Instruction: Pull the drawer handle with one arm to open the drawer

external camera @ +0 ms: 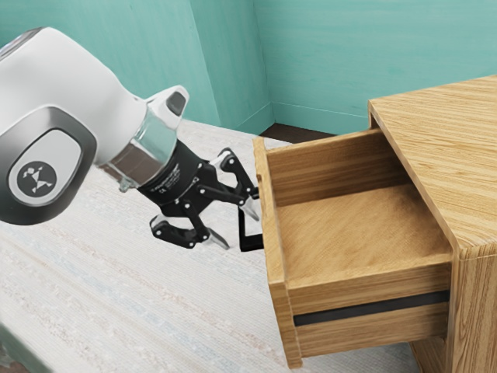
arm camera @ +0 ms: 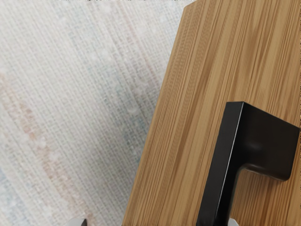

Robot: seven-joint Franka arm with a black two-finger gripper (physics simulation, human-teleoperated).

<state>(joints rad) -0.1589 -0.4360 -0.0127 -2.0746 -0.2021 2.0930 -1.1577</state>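
A light wooden cabinet (external camera: pixel 454 124) stands at the exterior view's right. Its drawer (external camera: pixel 353 233) is pulled well out, and the inside is bare. A black bar handle (external camera: pixel 250 233) sits on the drawer front (external camera: pixel 272 256). My gripper (external camera: pixel 233 225) is open right at the handle, with its fingers spread wide. In the wrist view the handle (arm camera: pixel 230 160) stands off the wooden drawer front (arm camera: pixel 197 94), close beside one fingertip (arm camera: pixel 233 221). The other fingertip (arm camera: pixel 77 221) is far off, over the carpet.
Pale woven carpet (external camera: pixel 116 295) covers the floor below and behind my hand. Teal walls (external camera: pixel 326 47) run along the back. A dark strip runs along the side of the pulled-out drawer.
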